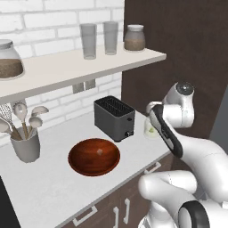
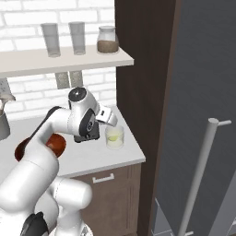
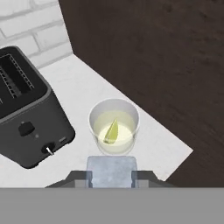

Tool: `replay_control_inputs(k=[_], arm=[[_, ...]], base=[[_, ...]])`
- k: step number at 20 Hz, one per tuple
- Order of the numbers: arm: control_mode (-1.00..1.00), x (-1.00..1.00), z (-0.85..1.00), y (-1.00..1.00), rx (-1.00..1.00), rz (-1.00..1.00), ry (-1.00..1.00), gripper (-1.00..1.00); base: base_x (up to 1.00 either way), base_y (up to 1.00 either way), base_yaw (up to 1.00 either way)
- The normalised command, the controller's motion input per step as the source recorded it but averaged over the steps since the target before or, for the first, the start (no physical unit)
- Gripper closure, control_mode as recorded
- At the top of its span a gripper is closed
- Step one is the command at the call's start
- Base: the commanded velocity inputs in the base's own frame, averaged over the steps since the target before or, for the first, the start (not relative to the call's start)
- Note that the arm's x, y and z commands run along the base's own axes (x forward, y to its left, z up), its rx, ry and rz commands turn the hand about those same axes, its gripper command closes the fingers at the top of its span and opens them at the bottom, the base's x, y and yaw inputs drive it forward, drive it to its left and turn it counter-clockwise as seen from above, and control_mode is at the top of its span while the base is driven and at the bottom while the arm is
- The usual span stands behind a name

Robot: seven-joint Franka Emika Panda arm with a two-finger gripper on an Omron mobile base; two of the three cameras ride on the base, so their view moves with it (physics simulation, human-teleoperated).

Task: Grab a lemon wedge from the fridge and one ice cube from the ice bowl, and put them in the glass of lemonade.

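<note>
The tool (image 3: 112, 174) was seen clamped on an ice cube (image 3: 112, 169), a pale translucent block pinched between the two dark fingertips (image 3: 89, 176), jaws partly closed on its sides. The glass of lemonade (image 3: 114, 125) sat just ahead of and below the tool, near the table (image 3: 87, 94) corner by the dark brown cabinet wall (image 3: 166, 65). The lemon wedge (image 3: 110, 131) was already floating in the liquid, so that half of the task was judged done.

The step in hand was judged to be the drop of the cube into the glass.

- In the hand view the cube overlapped the near rim of the glass rather than its centre. A small advance toward the glass centre was judged necessary before release; otherwise the cube could catch the rim and skid onto the table.
- The release height was best kept low, to limit splash and bounce. The actual clearance above the rim could not be told from these views.
- The jaws were to be spread cleanly, with no sideways motion, so the cube would fall straight.
- The toaster (image 3: 26, 113) stood to the left of the tool, apart from the glass; no interference was expected.

The ice bowl (image 1: 94, 156) lay to the left of the tool, in front of the toaster. The fridge (image 2: 203, 115) stood off to the right, past the cabinet.
</note>
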Motion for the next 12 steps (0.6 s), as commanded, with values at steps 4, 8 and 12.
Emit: replay_control_inputs(k=[4,8,12], arm=[[-1.00,0.06,-0.10,-0.05,0.09,0.00,0.02,1.00],[-1.00,0.10,-0.23,-0.04,0.00,0.00,0.00,1.00],[-1.00,0.08,-0.23,-0.01,0.00,0.00,0.00,1.00]], base=[[0.00,0.00,0.00],[0.00,0.00,0.00],[0.00,0.00,0.00]])
